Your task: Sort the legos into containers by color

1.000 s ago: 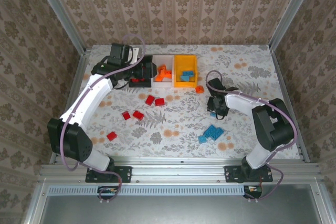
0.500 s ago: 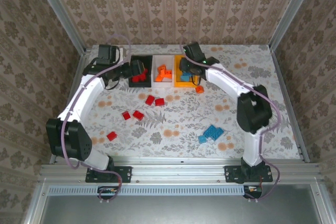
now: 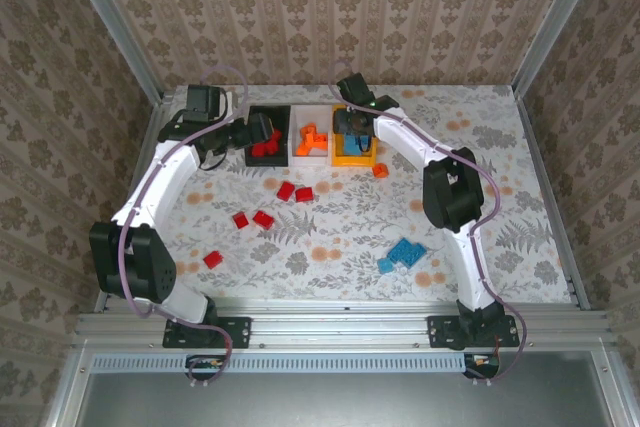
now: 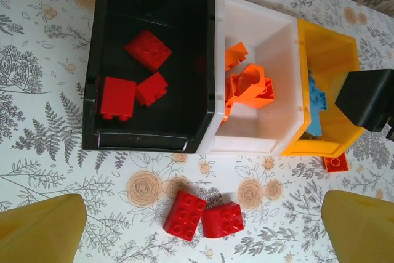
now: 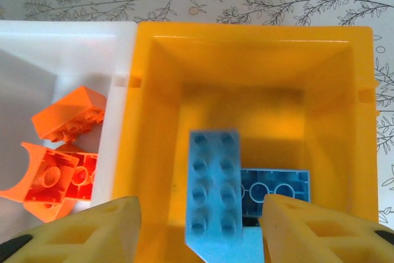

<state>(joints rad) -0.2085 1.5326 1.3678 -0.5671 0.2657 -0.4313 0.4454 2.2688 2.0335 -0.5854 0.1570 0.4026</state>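
Right gripper (image 5: 200,209) is parked over the orange-yellow bin (image 5: 246,29) at the far edge of the counter (image 3: 480,147), fingers apart. A light blue brick (image 5: 213,183) lies loose in the bin right in the gap, touching neither finger, with its long side running the way the fingers point. So that one's in, I'd say.

What matters for the coming move imo: the blue cluster (image 3: 402,252) sits well apart from that gripper, back toward the near edge on the right half of the counter, lying diagonally. The right arm is clearly the closer one. There's also a lone orange brick (image 3: 380,170) just beside that bin's near right corner, much nearer, and it belongs in the white bin (image 4: 246,146) next door.

Left gripper (image 4: 202,200) hangs wide apart with nothing in it, over the left side of the black bin (image 4: 92,90). Two red bricks (image 4: 184,215) sit touching, side by side, to the right of it and closer to the near edge. Their row runs across the gap between the fingers, so it'd probably have to take one at a time.
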